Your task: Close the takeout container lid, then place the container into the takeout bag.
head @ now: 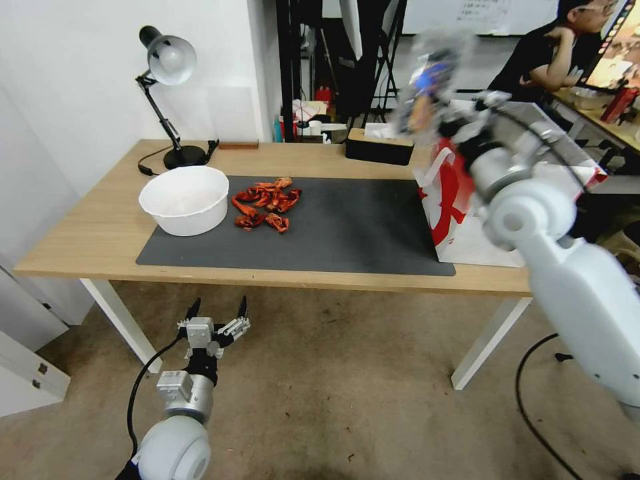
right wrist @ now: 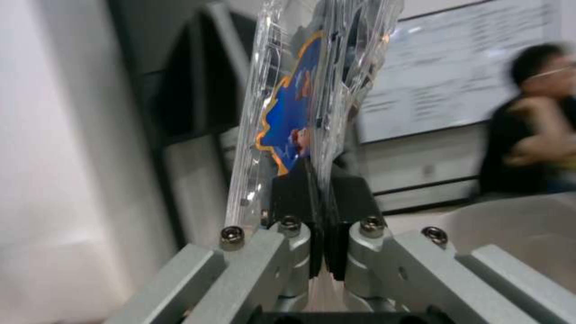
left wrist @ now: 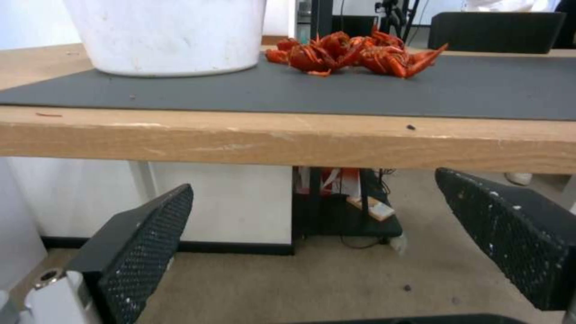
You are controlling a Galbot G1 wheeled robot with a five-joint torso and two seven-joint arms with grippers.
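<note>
My right gripper (head: pixel 448 113) is raised above the back right of the table and is shut on the takeout container (head: pixel 430 77), which hangs in the air, blurred, above the takeout bag (head: pixel 470 245). The bag is white with a red logo and stands upright on the table's right end. In the right wrist view the black pads (right wrist: pixel 294 193) pinch one edge of the clear container (right wrist: pixel 300 99), which carries a blue and orange label. Its lid and base lie close together; I cannot tell which half is the lid. My left gripper (head: pixel 217 308) (left wrist: pixel 324 238) is parked open below the table's front edge.
A white bowl (head: pixel 185 199) and a pile of red crayfish (head: pixel 267 200) sit on the dark mat (head: pixel 333 233). A black tissue box (head: pixel 380 148) and a desk lamp (head: pixel 167 63) stand along the back edge. A person sits at another desk behind.
</note>
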